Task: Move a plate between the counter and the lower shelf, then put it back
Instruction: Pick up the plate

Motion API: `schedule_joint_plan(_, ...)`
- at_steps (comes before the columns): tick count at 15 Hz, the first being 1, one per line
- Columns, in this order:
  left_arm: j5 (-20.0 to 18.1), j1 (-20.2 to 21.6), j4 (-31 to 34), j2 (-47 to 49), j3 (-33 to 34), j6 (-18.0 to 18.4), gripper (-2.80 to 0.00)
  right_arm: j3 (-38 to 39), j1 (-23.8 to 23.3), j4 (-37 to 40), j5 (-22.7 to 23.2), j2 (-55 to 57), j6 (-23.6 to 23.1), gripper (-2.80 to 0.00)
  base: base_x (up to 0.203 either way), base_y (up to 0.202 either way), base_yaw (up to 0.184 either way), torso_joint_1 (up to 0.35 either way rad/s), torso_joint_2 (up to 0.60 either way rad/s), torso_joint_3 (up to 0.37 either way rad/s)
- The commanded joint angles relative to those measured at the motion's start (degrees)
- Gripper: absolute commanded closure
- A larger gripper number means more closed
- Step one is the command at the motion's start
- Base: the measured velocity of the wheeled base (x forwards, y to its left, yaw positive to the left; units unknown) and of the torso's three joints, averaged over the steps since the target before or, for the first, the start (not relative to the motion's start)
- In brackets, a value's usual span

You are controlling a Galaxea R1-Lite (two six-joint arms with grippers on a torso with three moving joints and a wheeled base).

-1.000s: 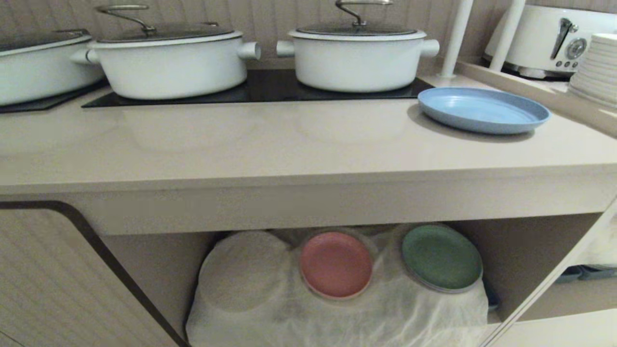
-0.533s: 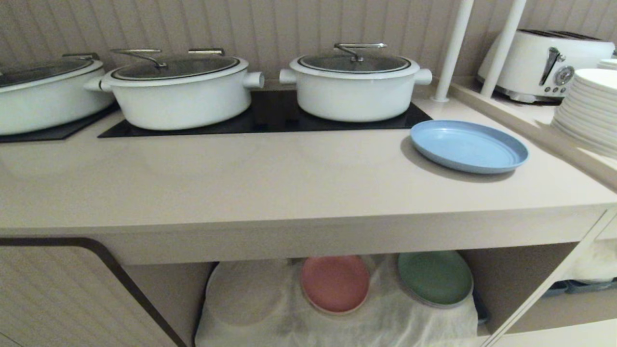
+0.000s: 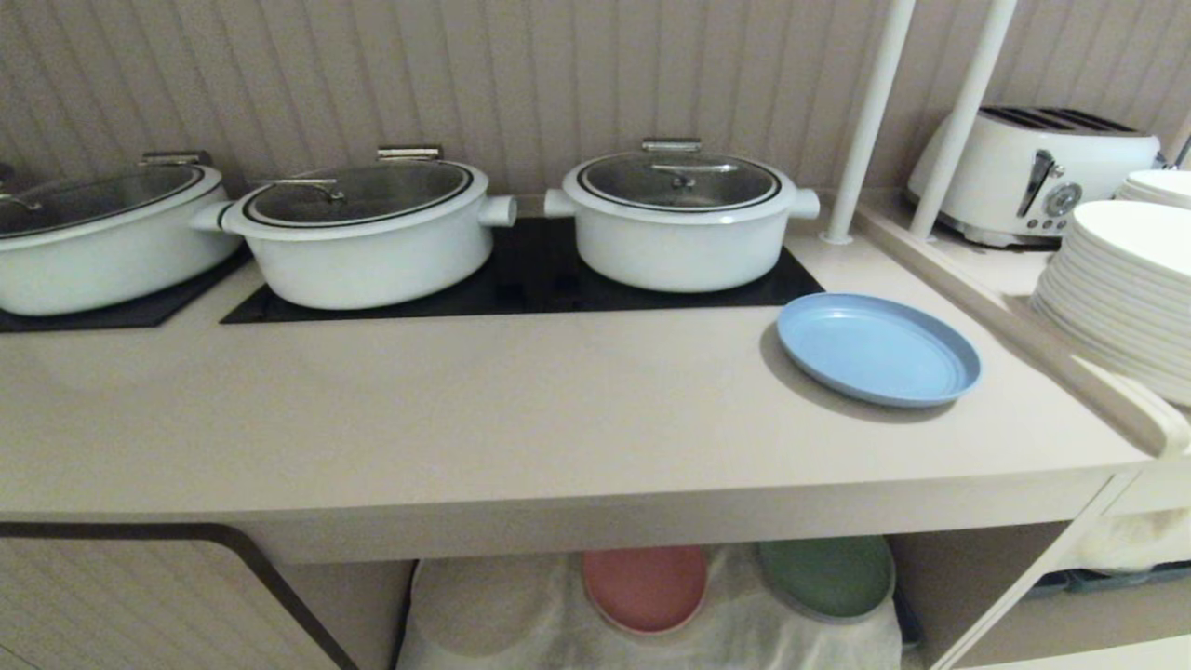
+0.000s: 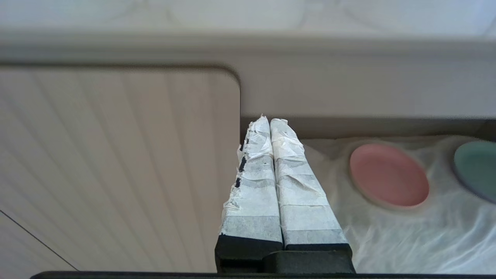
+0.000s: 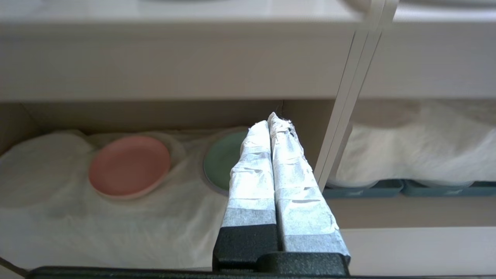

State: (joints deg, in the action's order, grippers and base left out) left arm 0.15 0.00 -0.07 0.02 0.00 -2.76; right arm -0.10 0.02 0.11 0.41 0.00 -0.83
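The plate point(image 3: 877, 348) lies on the counter point(image 3: 465, 419), close to the pot point(image 3: 684, 219). Left gripper point(image 4: 270, 123) and right gripper point(image 5: 276, 121) are closed, empty, facing the lower shelf point(image 5: 116, 217). Risk: a careless reach could knock the pot.

Three white pots point(image 3: 372, 233) with glass lids lined up on two black hob panels point(image 3: 540, 279). One light blue plate point(image 3: 877, 349) on the counter point(image 3: 465, 419). Down on the lower shelf point(image 3: 651, 642), one pink plate point(image 3: 645, 586) and one green plate point(image 3: 826, 575). One toaster point(image 3: 1033, 172), two white poles point(image 3: 870, 116), one stack of white plates point(image 3: 1121, 293).
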Motion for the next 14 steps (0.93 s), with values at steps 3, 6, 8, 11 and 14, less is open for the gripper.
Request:
schedule_joint_plan(3, 0.02, 0.0, -0.01, -0.02, 0.0, -0.06, 0.0, 0.1, 0.06, 0.07, 0.02, 0.0, -0.14, 0.0, 0.0, 0.0, 0.0, 0.269, -0.56, -0.302)
schedule_joint_plan(6, 0.02, 0.0, -0.01, -0.02, 0.0, -0.06, 0.0, 0.01, -0.02, 0.05, 0.02, 0.0, -0.14, 0.0, 0.0, 0.0, 0.0, 0.281, -0.61, -0.32)
schedule_joint_plan(8, 0.02, 0.0, -0.01, -0.02, 0.0, -0.06, 0.0, 0.01, 0.06, 0.0, 0.02, 0.0, -0.14, 0.0, 0.0, 0.0, 0.0, 0.267, -0.55, -0.284)
schedule_joint_plan(11, 0.02, 0.0, -0.01, -0.02, 0.0, -0.06, 0.0, 0.01, -0.02, 0.07, 0.02, 0.0, -0.14, 0.0, 0.0, 0.0, 0.0, 0.19, -0.4, -0.206)
schedule_joint_plan(14, 0.02, 0.0, -0.01, -0.02, 0.0, -0.06, 0.0, 0.01, 0.01, 0.07, 0.02, 0.0, -0.14, 0.0, 0.0, 0.0, 0.0, 0.173, -0.35, -0.178)
